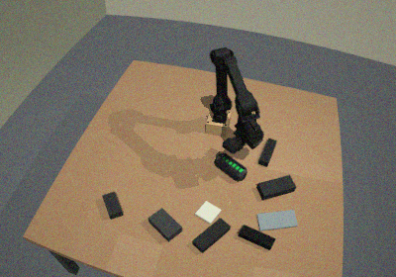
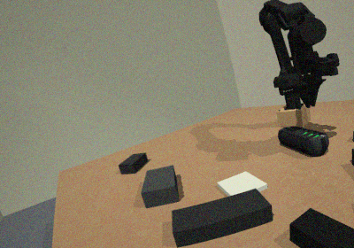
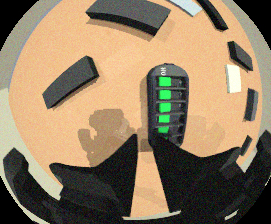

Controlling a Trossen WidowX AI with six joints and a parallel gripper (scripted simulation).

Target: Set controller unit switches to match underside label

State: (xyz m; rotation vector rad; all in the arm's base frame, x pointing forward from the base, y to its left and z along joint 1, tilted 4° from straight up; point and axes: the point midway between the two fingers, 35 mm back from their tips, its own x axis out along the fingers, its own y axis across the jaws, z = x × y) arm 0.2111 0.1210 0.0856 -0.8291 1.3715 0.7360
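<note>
The dark grey controller unit (image 1: 231, 166) (image 2: 303, 140) (image 3: 166, 108) lies flat on its base on the bench, right of centre, with its switch row facing up. Several switches show bright green; the one at the far end in the wrist view looks green too. The label underneath is hidden. My gripper (image 1: 236, 145) (image 2: 305, 103) (image 3: 144, 137) is partly open and empty. It hangs a little above the bench, just behind the unit's end nearest the arm, and does not touch it.
A tan block (image 1: 218, 125) (image 2: 289, 115) sits at the arm's base. Dark modules (image 1: 267, 151) (image 1: 276, 186) (image 1: 113, 205) (image 1: 165, 224) (image 1: 211, 234) (image 1: 256, 236), a white tile (image 1: 208, 211) (image 2: 242, 182) and a light grey plate (image 1: 277, 220) lie around the front and right of the bench.
</note>
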